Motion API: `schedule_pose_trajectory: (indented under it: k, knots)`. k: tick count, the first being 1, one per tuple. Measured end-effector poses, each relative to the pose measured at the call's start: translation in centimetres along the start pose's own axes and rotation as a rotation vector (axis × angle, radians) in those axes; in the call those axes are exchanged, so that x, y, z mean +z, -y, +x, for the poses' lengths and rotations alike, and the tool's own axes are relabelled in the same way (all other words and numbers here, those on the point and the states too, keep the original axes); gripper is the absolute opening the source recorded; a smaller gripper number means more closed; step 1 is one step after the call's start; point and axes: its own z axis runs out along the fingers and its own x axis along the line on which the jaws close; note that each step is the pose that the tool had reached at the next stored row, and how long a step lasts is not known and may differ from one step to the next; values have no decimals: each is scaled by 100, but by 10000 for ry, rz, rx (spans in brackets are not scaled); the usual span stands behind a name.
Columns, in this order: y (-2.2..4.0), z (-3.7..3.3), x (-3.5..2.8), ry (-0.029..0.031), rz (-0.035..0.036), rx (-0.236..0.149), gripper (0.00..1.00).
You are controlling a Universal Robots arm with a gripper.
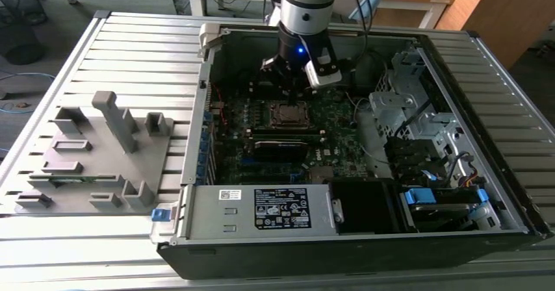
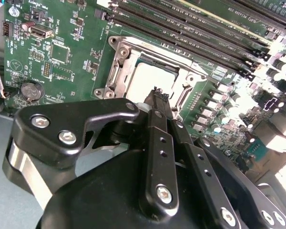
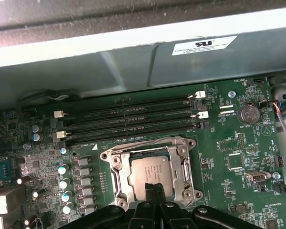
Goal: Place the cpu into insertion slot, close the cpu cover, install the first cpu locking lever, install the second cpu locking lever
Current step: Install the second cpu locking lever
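The cpu (image 3: 150,171) is a flat grey-brown square lying in the insertion slot (image 3: 187,143) on the green motherboard (image 3: 229,191). The silvery cpu cover (image 3: 115,164) lies flat around it as a frame, with the chip showing through its window. My gripper (image 3: 152,187) is shut with nothing between its black fingers. Its tips are right over the cpu (image 2: 148,78), and I cannot tell whether they touch it. In the exterior view my gripper (image 1: 290,98) hangs inside the open computer case, just above the slot (image 1: 289,114).
Long black memory slots (image 3: 128,119) run beside the socket, with the case's grey wall (image 3: 133,57) behind them. Capacitors (image 3: 64,181) and a coin battery (image 3: 250,113) flank it. A drive cage (image 1: 407,109), a power supply (image 1: 260,206) and a grey fixture tray (image 1: 95,154) also stand around.
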Motion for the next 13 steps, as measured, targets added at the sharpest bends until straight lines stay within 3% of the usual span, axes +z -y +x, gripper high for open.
schedule_pose_trajectory:
  k: [13]
  knots:
    - [-2,-1,-60,0,0,-1,11]
